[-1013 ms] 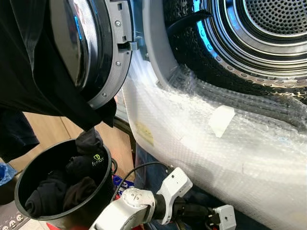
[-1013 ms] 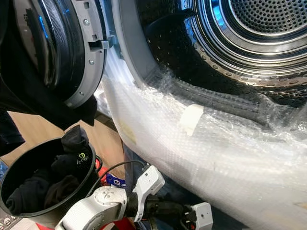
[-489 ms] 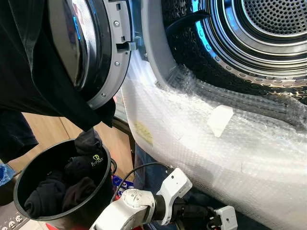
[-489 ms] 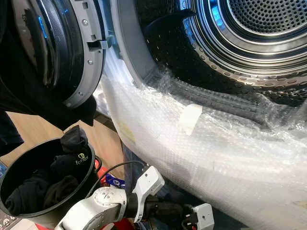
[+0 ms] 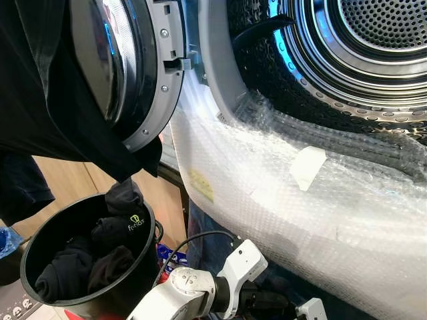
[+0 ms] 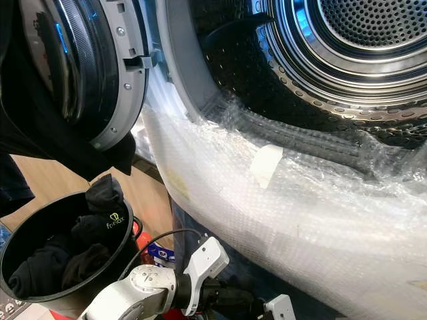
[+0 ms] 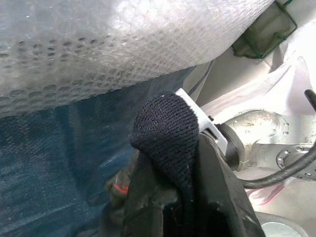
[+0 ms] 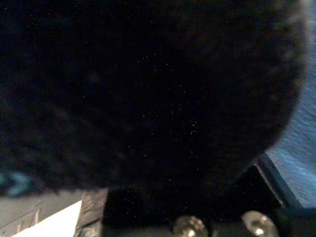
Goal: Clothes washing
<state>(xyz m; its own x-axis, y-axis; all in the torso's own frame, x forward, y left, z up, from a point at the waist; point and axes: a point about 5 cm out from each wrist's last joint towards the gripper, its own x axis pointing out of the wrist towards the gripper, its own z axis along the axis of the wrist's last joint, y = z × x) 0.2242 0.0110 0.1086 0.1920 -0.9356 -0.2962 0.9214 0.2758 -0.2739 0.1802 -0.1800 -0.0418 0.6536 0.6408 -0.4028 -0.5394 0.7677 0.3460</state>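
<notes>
Left gripper is closed on a dark knitted cloth, low under the bubble wrap. For the right gripper, I cannot tell. At near left the black bucket holds dark clothes; the open door is at far left and the drum at far right.

Glossy perforated metal drum

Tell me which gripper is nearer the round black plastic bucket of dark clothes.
Left, likely. The left gripper, shut on dark knit cloth, sits low right of the bucket, under the bubble-wrapped washer. The right gripper's place cannot be told: its wrist view is dark.
</notes>
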